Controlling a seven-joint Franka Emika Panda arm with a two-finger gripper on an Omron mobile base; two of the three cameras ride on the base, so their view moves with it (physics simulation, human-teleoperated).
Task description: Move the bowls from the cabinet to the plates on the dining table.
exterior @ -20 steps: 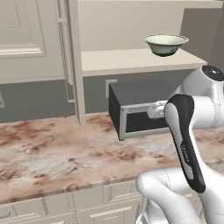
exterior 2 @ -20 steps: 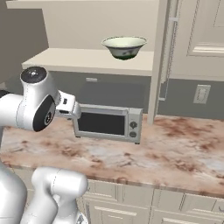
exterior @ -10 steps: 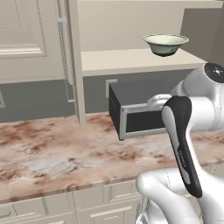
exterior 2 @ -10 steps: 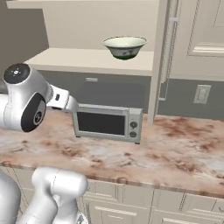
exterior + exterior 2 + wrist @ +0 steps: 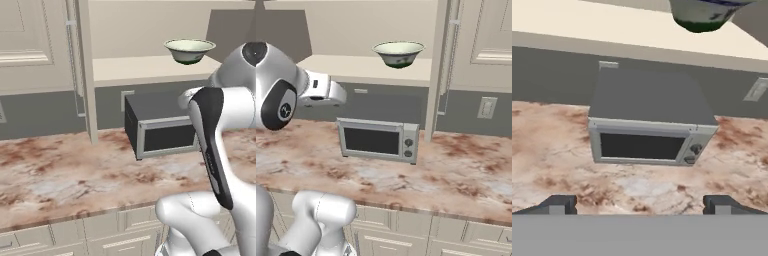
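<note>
My hand (image 5: 640, 205) is spread fully wide with nothing in it, hanging above the marbled tabletop (image 5: 60, 175) and looking down at the grey microwave (image 5: 647, 122). The pale bowl (image 5: 398, 53) stands upright on the open cabinet's shelf (image 5: 351, 67), above the microwave and well above my hand, up and a little to its right. I judge it to be ceramic: stiff, smooth, rather slippery, liable to chip. Its flared rim looks the best hold, one finger inside the wall and one outside.

Open shelf (image 5: 356, 67) free around bowl (image 5: 398, 53); microwave (image 5: 378, 139) below, cabinet door (image 5: 438, 65) probably crowds right.
</note>
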